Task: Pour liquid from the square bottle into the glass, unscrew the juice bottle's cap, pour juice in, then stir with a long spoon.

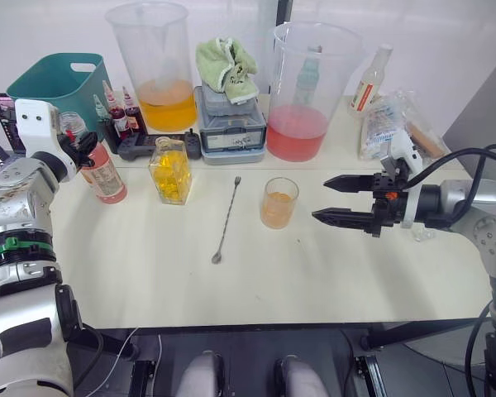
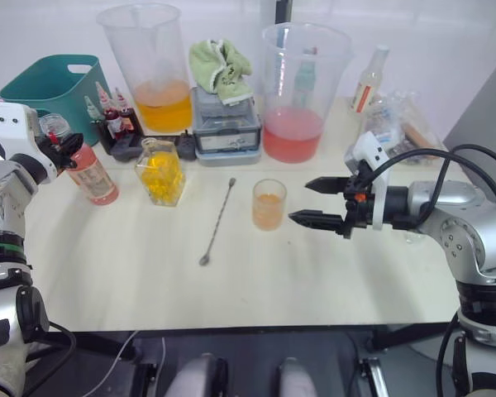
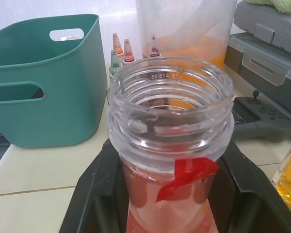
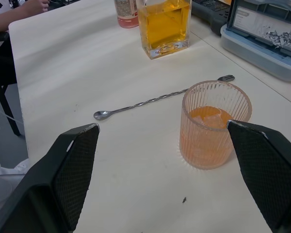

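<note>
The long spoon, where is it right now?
The long spoon lies flat on the table in the left eye view, untouched, between the square bottle on its left and the glass on its right.

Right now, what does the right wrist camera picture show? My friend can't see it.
The right pincer is open, its two black fingers spread on either side of the glass, which holds some orange liquid. Behind the glass the long spoon lies flat on the table, and farther back stands the square bottle of yellow liquid.
</note>
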